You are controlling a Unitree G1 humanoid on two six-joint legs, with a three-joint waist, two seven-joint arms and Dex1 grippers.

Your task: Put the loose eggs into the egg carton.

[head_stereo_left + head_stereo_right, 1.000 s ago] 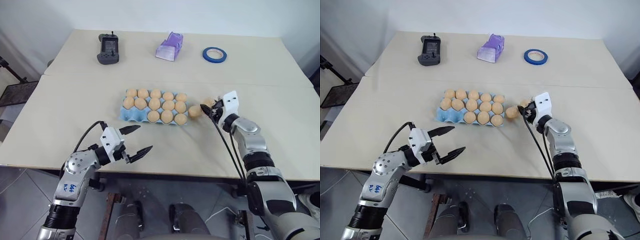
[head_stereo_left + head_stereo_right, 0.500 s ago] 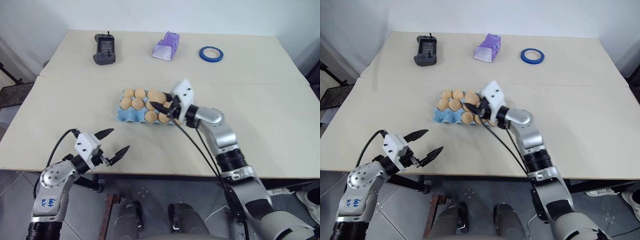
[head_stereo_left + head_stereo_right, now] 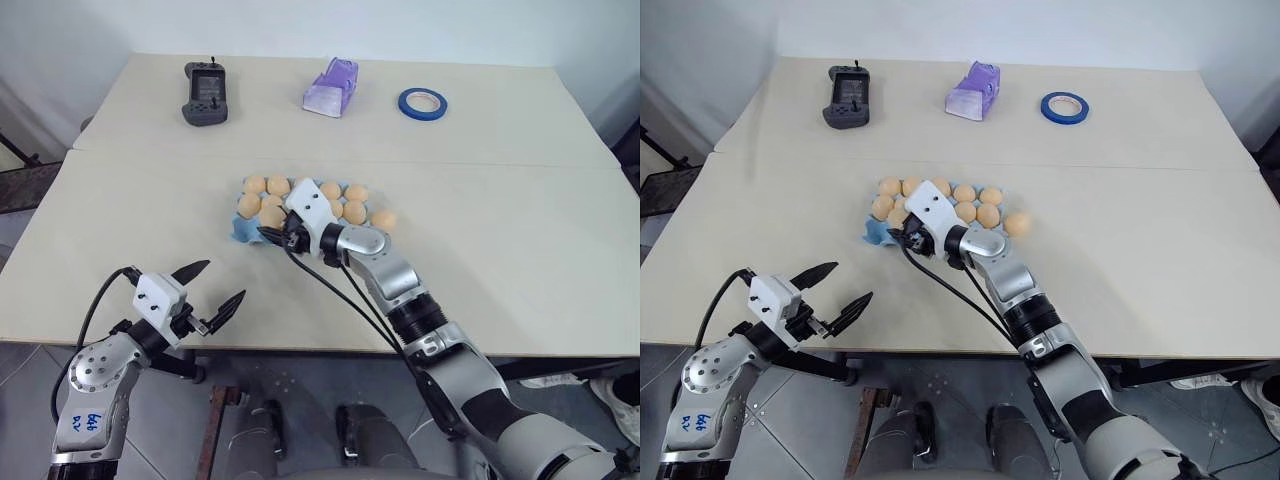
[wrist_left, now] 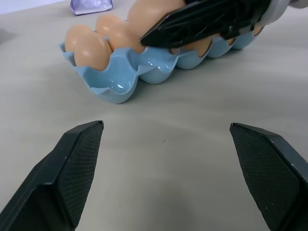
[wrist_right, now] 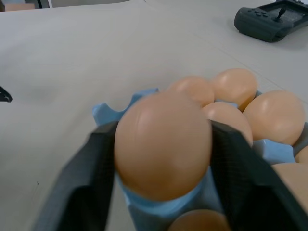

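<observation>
I have an egg (image 5: 162, 144) between the right tool's (image 3: 279, 237) fingers, sitting over the near row's second cup from the left of the blue egg carton (image 4: 115, 89); whether the grip has let go I cannot tell. I'd spread the fingers slowly and lift straight up, clear of its neighbours. Left tool (image 3: 205, 291) hangs open over the bench. One loose egg (image 3: 384, 220) waits beside the carton's right end.

Two pale tables (image 3: 520, 130) are set edge to edge, a seam running across between them. On the far table, a dark grey handheld controller (image 3: 205, 93) lies toward the left. A crumpled purple box (image 3: 331, 89) is placed near the middle, and a roll of blue tape (image 3: 423, 103) lies flat to its right. All three are kept well apart. Grey tiled floor (image 3: 30, 400) is seen below the near edge.
</observation>
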